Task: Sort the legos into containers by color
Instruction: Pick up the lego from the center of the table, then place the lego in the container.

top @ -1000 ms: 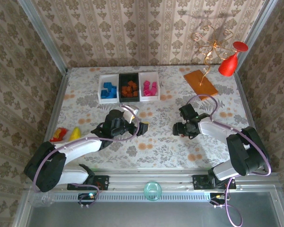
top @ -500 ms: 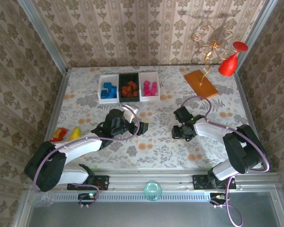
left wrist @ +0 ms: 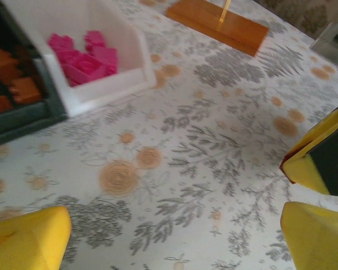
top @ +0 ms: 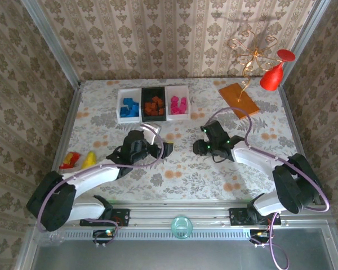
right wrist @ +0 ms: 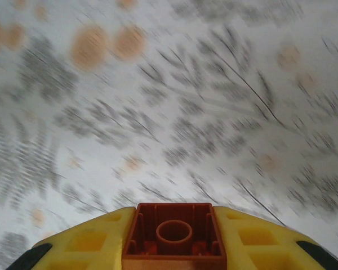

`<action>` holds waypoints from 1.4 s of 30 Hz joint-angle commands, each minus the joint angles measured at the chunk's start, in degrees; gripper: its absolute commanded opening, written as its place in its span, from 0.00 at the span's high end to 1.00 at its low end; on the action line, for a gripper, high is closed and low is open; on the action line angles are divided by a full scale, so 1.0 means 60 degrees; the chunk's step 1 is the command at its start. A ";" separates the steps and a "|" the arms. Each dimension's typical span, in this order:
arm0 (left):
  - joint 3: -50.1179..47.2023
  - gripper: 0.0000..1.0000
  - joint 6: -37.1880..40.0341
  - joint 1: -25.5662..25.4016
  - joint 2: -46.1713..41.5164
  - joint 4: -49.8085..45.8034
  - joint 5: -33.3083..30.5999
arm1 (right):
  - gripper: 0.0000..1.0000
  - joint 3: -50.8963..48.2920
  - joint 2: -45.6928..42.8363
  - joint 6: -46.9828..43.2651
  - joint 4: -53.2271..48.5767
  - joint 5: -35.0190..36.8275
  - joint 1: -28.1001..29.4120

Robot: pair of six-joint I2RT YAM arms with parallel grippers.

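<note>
- The right gripper (top: 201, 147) has closed over the last second. It has also swung up and left across the floral tablecloth (top: 242, 169), away from the spot it hung over a moment ago.
- Its yellow jaws are clamped on a small orange-brown plastic lego brick (right wrist: 173, 233), which is seen from below with its hollow underside showing. The cloth behind it is smeared with motion.
- My reading is that the pick is done and the carry is under way. The brick hangs above the cloth, still well short of the row of trays.
- By colour it should go in the black rectangular tray (top: 143, 104), the middle of the three, which already holds orange-brown bricks (top: 154, 106).
- To its left, the white tray (top: 119, 115) holds blue bricks (top: 129, 106).
- To its right, the other white tray (top: 177, 118) holds magenta-pink bricks (top: 178, 104).
- The left gripper (top: 166, 149) has barely moved. Its yellow pads (left wrist: 22, 239) are spread wide with nothing between them, and it hovers over bare cloth just in front of the pink tray.
- The flat orange-brown board (top: 238, 100) lies at the far right and is no part of the sorting.
</note>
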 commanded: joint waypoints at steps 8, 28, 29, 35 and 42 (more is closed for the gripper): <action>-0.1291 0.03 -0.1515 0.2018 -0.1890 0.0419 -0.0415 | 0.67 0.3182 0.2410 0.0413 0.2035 -0.0420 0.0708; -0.1338 0.02 -0.1735 0.2734 -0.2137 -0.0109 -0.0562 | 0.60 1.1144 0.8585 -0.0535 0.0780 0.0572 0.0422; -0.1338 0.02 -0.1751 0.2742 -0.2152 -0.0102 -0.0546 | 0.58 1.1490 0.8794 -0.0528 0.0644 0.0555 0.0378; -0.1334 0.02 -0.1762 0.2776 -0.2137 -0.0098 -0.0452 | 0.48 1.2471 0.9323 -0.0234 0.0409 0.0117 0.0112; -0.1309 0.02 -0.1778 0.2794 -0.2094 -0.0090 -0.0379 | 0.40 1.1412 0.8023 -0.0365 0.0720 -0.0331 0.0051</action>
